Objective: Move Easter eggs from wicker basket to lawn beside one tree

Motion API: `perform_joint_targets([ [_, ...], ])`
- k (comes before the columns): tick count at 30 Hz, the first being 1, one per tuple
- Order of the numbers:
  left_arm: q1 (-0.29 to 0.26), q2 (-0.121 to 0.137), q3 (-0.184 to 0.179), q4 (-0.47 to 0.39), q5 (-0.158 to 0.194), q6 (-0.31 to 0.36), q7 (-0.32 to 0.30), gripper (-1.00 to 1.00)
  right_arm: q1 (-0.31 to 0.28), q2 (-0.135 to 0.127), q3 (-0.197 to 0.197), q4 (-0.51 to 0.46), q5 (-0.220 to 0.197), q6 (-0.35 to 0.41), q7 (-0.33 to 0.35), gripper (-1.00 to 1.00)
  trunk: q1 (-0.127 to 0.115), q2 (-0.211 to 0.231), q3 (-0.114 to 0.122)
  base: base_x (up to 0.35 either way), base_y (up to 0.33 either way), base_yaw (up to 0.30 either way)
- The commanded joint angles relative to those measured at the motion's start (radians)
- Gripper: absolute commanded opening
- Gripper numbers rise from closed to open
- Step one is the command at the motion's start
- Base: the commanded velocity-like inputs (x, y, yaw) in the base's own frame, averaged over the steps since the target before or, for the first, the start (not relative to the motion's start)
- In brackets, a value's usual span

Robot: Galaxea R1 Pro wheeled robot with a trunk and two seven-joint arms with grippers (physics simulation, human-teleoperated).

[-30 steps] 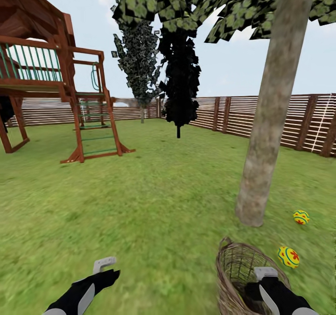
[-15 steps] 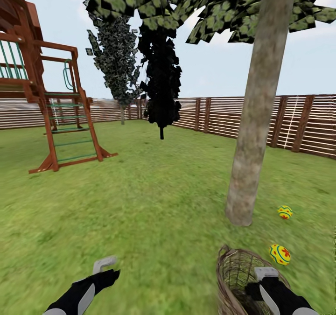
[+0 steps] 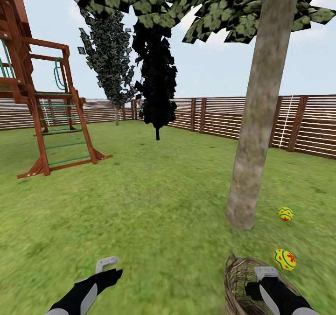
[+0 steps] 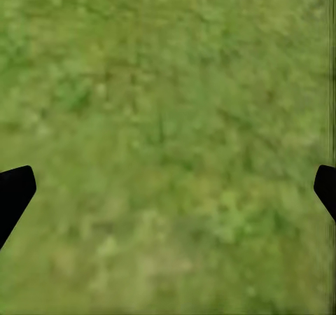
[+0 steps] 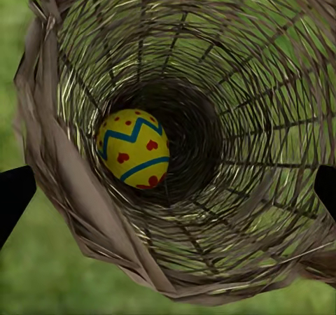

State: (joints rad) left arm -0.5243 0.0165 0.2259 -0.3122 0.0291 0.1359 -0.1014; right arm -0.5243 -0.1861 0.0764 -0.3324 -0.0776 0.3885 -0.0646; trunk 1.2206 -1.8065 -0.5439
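Inside the wicker basket [image 5: 210, 210], one egg [image 5: 133, 149], long axis tilted; both pincers wide apart, empty

black-leaved tree [image 3: 157, 72] — grey-green tree [image 3: 111, 58] beside

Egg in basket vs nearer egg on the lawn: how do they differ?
The basket egg lies deep in the wicker basket, below the open right gripper; the nearer lawn egg rests on grass by the tree. One awaits removal, the other is placed. Both are yellow with red marks.
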Motion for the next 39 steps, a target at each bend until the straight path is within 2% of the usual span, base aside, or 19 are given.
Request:
perform_joint_targets([
  [1, 0.000, -0.002, 0.007, -0.001, 0.002, 0.008, -0.006, 1.00, 0.000, -0.001, 0.008, -0.002, -0.008, 0.006, -0.006, 1.00, 0.000, -0.001, -0.001, 0.010, 0.004, 0.000],
  [12, 0.000, -0.006, 0.007, -0.002, 0.002, 0.007, -0.006, 1.00, 0.000, -0.001, 0.008, -0.004, -0.008, 0.006, -0.007, 1.00, 0.000, -0.001, -0.001, 0.002, -0.165, 0.000],
  [24, 0.000, -0.006, 0.008, -0.002, 0.004, 0.005, -0.006, 1.00, 0.000, 0.000, 0.009, -0.004, -0.007, 0.006, -0.007, 1.00, 0.000, -0.001, -0.001, 0.000, -0.009, 0.000],
  [32, 0.000, -0.006, 0.009, -0.002, 0.006, -0.022, -0.006, 1.00, 0.000, 0.001, 0.010, -0.004, -0.007, 0.006, -0.007, 1.00, 0.000, -0.001, -0.001, 0.000, 0.000, 0.000],
  [34, 0.000, -0.006, 0.009, -0.001, 0.005, -0.023, -0.006, 1.00, 0.000, 0.001, 0.010, -0.004, -0.007, 0.006, -0.007, 1.00, -0.008, 0.013, 0.005, 0.000, 0.000, 0.000],
  [39, 0.000, -0.006, 0.010, -0.001, 0.006, -0.025, -0.006, 1.00, 0.000, 0.001, 0.010, -0.004, -0.007, 0.006, -0.007, 1.00, -0.008, 0.013, 0.005, 0.000, 0.000, 0.000],
])
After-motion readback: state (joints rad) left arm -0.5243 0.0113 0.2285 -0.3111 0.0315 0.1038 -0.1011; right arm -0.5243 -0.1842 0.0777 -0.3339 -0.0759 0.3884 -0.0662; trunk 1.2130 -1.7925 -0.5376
